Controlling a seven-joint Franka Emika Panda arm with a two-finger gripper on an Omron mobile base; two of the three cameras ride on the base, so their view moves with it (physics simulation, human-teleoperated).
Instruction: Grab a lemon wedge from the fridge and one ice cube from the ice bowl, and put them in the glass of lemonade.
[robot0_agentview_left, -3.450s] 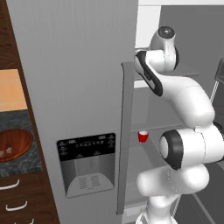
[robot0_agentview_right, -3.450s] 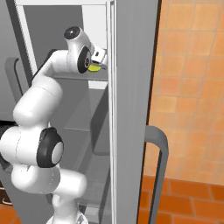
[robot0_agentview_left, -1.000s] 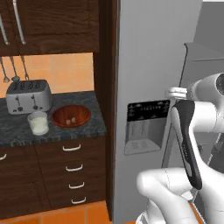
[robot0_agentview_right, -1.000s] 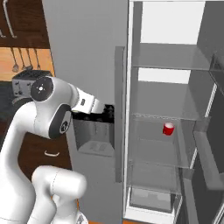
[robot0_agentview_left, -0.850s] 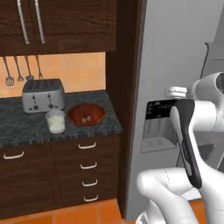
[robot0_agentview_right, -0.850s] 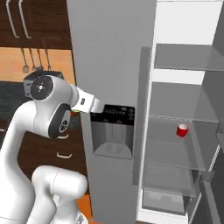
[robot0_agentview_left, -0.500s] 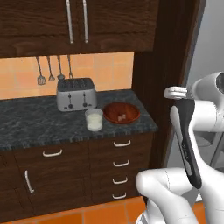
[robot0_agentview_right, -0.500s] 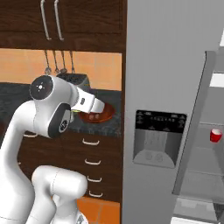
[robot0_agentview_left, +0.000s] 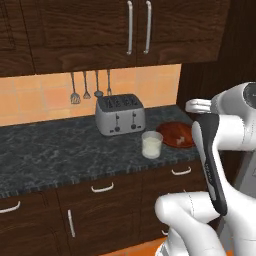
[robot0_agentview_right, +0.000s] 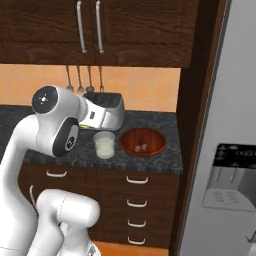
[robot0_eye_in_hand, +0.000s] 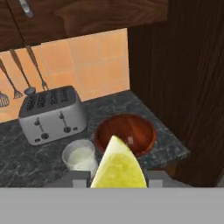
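Gripper (robot0_eye_in_hand: 117, 186) pinching lemon wedge (robot0_eye_in_hand: 117, 167), carried above counter (robot0_agentview_left: 60, 150) short of glass of lemonade (robot0_eye_in_hand: 80, 156). Ice bowl (robot0_eye_in_hand: 125, 132) just beside glass, toaster (robot0_eye_in_hand: 51, 114) behind. Risk: wedge released early, landing in bowl or on counter; clipping glass rim could tip it.

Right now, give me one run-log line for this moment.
gripper: shut on lemon wedge | glass of lemonade: on counter, beside ice bowl | wedge, ice: not yet in glass
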